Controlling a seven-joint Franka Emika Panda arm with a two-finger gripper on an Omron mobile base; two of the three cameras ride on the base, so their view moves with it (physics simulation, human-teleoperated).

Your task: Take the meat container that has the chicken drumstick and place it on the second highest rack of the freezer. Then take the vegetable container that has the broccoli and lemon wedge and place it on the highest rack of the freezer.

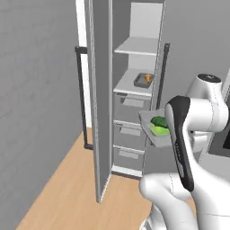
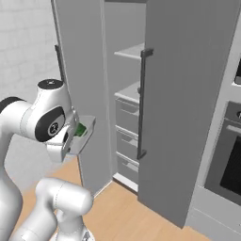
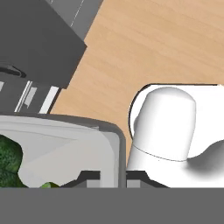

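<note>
Grey plastic, the rim of the vegetable container, sits pinched between the two dark finger tips of the gripper in the hand view, so the gripper is clenched on that tray's edge; its far left side is cut off by the picture's edge. Inside the tray, just left of the gripper, lies the broccoli, a dark green bumpy lump only partly in the picture, and a sliver of the yellow-green lemon wedge peeks out at the bottom. From the left base view the same tray is held out in the air, level, its near end hidden behind the white arm, with the broccoli and lemon wedge side by side in it. Ahead of and above the gripper the freezer stands with its door open. On its second highest rack rests the meat container with the small orange-brown chicken drumstick in it. Higher up is the highest rack, a flat light grey shelf. Below the gripper are grey drawers and a wooden floor.
</note>
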